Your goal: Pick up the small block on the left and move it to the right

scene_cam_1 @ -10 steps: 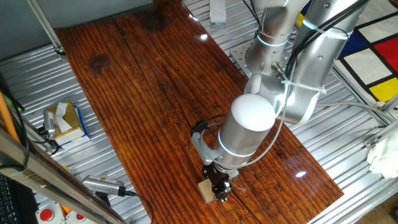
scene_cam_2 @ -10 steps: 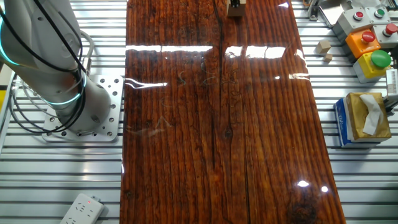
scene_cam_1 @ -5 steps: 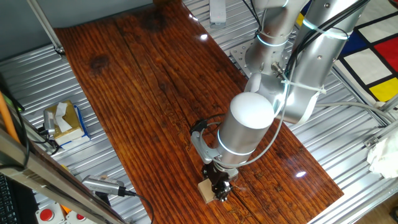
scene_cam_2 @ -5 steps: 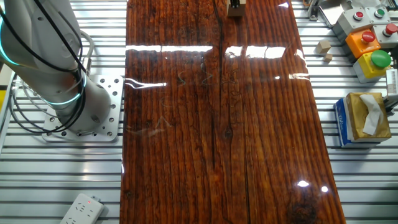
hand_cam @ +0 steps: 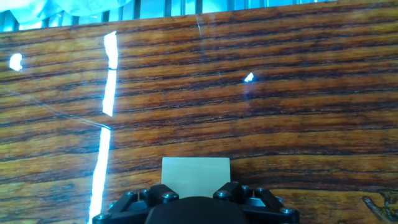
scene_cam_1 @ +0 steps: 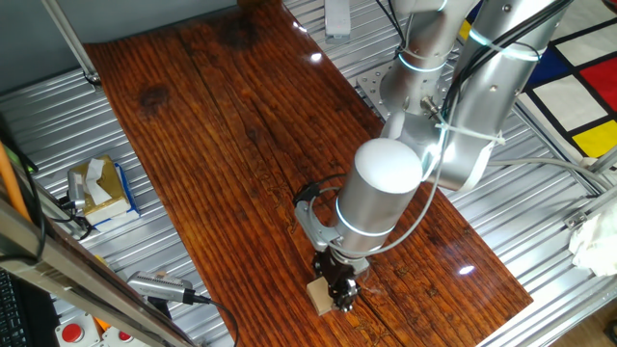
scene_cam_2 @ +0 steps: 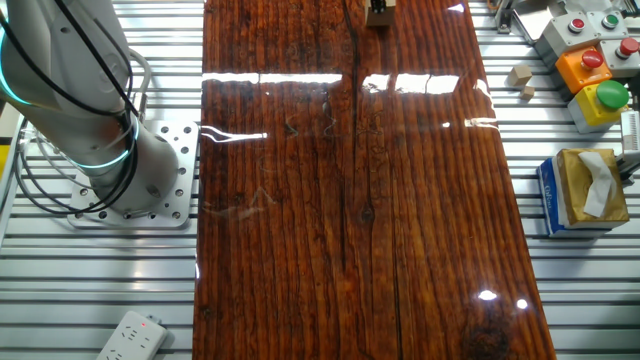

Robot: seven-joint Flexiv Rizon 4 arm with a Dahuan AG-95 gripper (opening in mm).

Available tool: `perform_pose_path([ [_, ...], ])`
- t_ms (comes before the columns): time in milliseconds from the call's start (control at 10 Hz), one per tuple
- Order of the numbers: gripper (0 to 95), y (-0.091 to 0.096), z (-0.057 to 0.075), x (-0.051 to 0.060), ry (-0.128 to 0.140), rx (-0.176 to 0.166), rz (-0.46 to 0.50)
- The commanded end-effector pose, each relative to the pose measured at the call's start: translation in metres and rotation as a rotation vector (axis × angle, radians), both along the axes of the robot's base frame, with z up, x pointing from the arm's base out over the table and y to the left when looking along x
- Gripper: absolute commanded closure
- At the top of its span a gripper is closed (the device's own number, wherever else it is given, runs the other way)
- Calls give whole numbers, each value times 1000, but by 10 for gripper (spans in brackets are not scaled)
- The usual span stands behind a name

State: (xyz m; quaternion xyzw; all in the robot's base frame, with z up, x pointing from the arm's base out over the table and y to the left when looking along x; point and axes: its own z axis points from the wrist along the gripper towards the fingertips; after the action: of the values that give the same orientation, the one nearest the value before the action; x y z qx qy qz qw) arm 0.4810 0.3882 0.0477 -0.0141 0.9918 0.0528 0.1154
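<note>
The small block [scene_cam_1: 317, 296] is a light tan wooden cube resting on the dark wooden table [scene_cam_1: 222, 145], near its front end. My gripper [scene_cam_1: 341, 292] stands straight over it, with the black fingers down on either side. In the hand view the block [hand_cam: 195, 175] sits between the two fingers [hand_cam: 163, 195], which press against its lower corners. In the other fixed view the block [scene_cam_2: 380, 15] and gripper [scene_cam_2: 376, 8] show only at the top edge, mostly cut off.
A blue-and-yellow tissue box [scene_cam_1: 99, 188] stands on the metal slats beside the table; it also shows in the other fixed view [scene_cam_2: 580, 190]. Button boxes [scene_cam_2: 590, 65] and two small tan blocks [scene_cam_2: 518, 75] lie near it. The robot base [scene_cam_2: 95, 120] and a power strip [scene_cam_2: 130, 335] are opposite.
The arm's upper joints have shifted very slightly. The gripper and the block stay in the same spot on the table.
</note>
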Motion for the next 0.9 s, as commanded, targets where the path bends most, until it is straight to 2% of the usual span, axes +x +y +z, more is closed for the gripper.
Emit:
perform_pose_path([
  [100, 190, 0, 0, 0, -5, 6, 5],
  [500, 190, 0, 0, 0, -7, 6, 12],
  [700, 190, -1, 3, 1, 2, -28, 13],
  [900, 190, -3, 12, 2, 16, -45, 5],
])
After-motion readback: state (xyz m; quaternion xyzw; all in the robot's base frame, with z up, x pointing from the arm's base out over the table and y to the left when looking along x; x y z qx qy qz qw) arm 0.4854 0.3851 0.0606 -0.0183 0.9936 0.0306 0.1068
